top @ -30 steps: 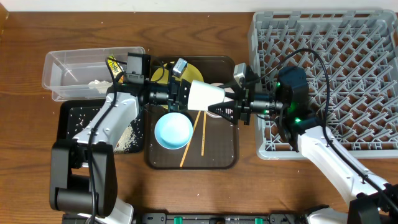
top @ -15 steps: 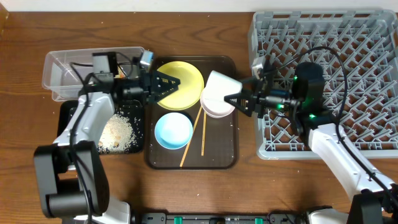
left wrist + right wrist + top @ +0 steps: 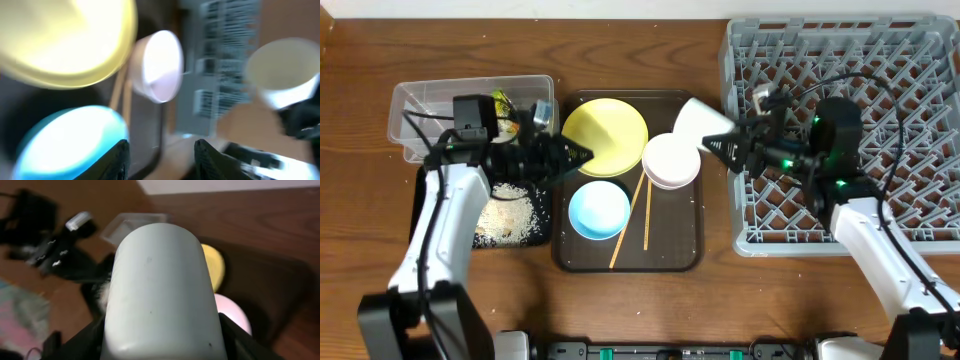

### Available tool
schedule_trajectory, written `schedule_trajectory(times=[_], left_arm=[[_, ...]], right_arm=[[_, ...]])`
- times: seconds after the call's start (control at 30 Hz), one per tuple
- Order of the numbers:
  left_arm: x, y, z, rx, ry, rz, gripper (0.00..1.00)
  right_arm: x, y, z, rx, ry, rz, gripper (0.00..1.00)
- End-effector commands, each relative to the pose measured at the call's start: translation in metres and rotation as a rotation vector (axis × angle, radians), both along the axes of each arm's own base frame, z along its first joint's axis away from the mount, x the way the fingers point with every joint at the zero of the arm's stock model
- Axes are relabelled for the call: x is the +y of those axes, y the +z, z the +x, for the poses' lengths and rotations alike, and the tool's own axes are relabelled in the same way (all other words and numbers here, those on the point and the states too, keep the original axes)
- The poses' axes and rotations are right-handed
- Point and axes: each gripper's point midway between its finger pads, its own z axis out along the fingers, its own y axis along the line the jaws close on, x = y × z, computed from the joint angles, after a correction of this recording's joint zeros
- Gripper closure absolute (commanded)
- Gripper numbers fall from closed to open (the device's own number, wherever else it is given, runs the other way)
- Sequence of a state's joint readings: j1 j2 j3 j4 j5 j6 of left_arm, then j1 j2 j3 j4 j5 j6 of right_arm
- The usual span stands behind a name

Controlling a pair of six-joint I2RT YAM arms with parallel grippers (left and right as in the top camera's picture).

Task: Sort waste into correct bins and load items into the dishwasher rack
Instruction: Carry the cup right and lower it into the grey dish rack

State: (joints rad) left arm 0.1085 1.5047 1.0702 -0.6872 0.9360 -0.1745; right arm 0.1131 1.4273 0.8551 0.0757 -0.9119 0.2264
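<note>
My right gripper [image 3: 720, 146] is shut on the white cup [image 3: 699, 122] and holds it on its side above the brown tray's right edge, next to the grey dishwasher rack [image 3: 880, 60]; the cup fills the right wrist view [image 3: 162, 290]. My left gripper [image 3: 582, 156] is open and empty over the tray's left edge. The yellow plate [image 3: 605, 135], blue bowl [image 3: 598, 210], pink bowl [image 3: 671, 163] and two chopsticks [image 3: 642, 212] lie on the tray. The clear tub [image 3: 420, 115] holds the wrapper [image 3: 503, 104]. Rice grains [image 3: 510, 215] lie in the black tray [image 3: 435, 180]. The paper scrap is hidden.
The dark brown serving tray [image 3: 685, 255] lies between the bins and the rack. Black cables run over the rack near my right arm. Bare wooden table shows in front of the tray and behind it.
The cup passed from my left gripper to my right, which carried it right toward the rack. My left gripper let go and drew back left, uncovering the plate and the rice.
</note>
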Motion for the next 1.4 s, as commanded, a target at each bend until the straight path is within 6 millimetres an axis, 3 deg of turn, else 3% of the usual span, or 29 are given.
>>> schedule_trajectory(times=[0.0, 0.13, 0.33, 0.53, 0.7, 0.93, 1.3, 1.37], left_arm=[[0.026, -0.002, -0.002, -0.079, 0.016, 0.231, 0.55], [0.039, 0.004, -0.011, -0.085, 0.054, 0.327, 0.55], [0.045, 0.017, -0.015, -0.132, 0.077, 0.367, 0.54], [0.045, 0.018, -0.015, -0.135, 0.078, 0.367, 0.54], [0.045, 0.018, -0.015, -0.134, 0.078, 0.367, 0.54], [0.045, 0.018, -0.015, -0.133, 0.078, 0.366, 0.54], [0.045, 0.018, -0.015, -0.133, 0.078, 0.366, 0.54], [0.045, 0.018, -0.015, -0.132, 0.077, 0.366, 0.55]], right_arm=[[-0.025, 0.030, 0.022, -0.102, -0.133, -0.096, 0.99], [-0.055, 0.038, 0.026, -0.068, -0.250, -0.229, 0.99], [-0.132, 0.035, 0.019, 0.121, -0.544, -0.464, 0.99], [-0.211, 0.013, -0.019, 0.358, -0.793, -0.696, 0.99], [-0.252, -0.003, -0.052, 0.515, -0.900, -0.820, 0.99], [-0.275, -0.028, -0.070, 0.668, -0.925, -0.873, 0.99], [-0.273, -0.073, -0.062, 0.807, -0.838, -0.877, 0.99], [-0.268, -0.080, -0.062, 0.833, -0.812, -0.865, 0.86]])
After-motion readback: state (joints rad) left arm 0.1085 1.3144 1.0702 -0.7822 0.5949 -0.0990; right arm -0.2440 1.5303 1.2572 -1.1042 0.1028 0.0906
